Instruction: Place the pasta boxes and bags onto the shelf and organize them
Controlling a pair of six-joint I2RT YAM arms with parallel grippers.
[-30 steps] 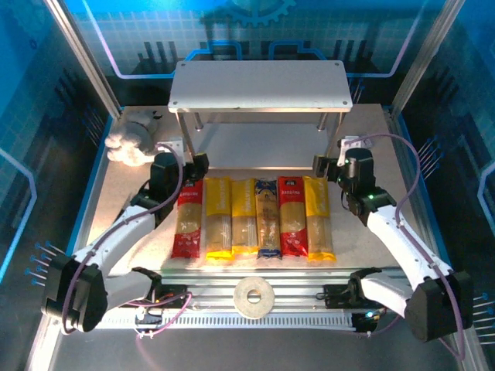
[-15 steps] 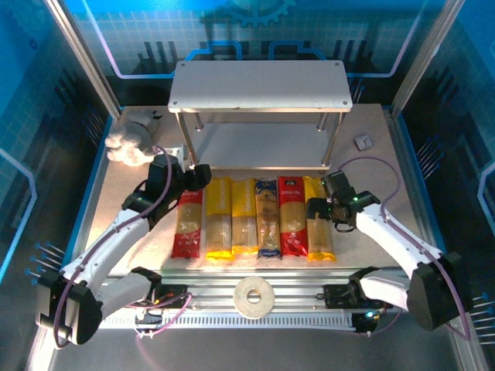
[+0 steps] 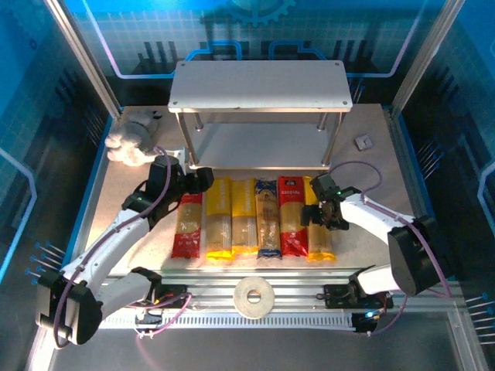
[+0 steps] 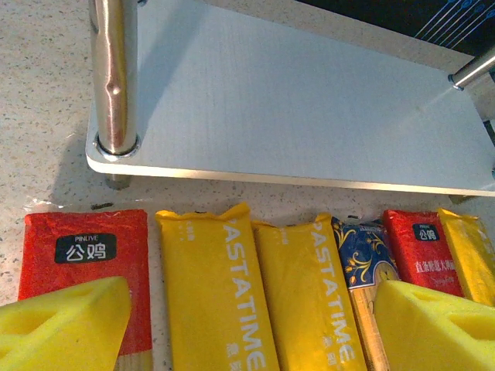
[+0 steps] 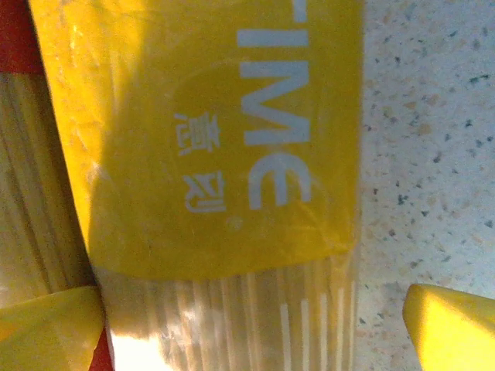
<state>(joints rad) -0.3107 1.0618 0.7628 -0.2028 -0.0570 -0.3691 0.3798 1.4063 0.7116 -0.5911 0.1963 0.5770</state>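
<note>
Left red pack (image 4: 85,255): black label with "公鸡" in white; the small Latin line above it is too fine to read.
Left yellow pack (image 4: 213,297): "PASTATIME", white, lengthwise.
Middle yellow pack (image 4: 309,297): "PASTATIME", white, lengthwise.
Right red pack (image 4: 421,251): "公鸡" label; the white Chinese line below is unclear.
Right yellow pack (image 5: 224,131): "TIME", with two white Chinese characters beside it.

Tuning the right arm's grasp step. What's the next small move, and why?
Probably lower the right gripper a little and close its jaws on the rightmost yellow pack. The wrist view shows the jaws open, one finger over bare table beside the pack, the other at its opposite edge by the red neighbour. No pack is on the shelf yet.
</note>
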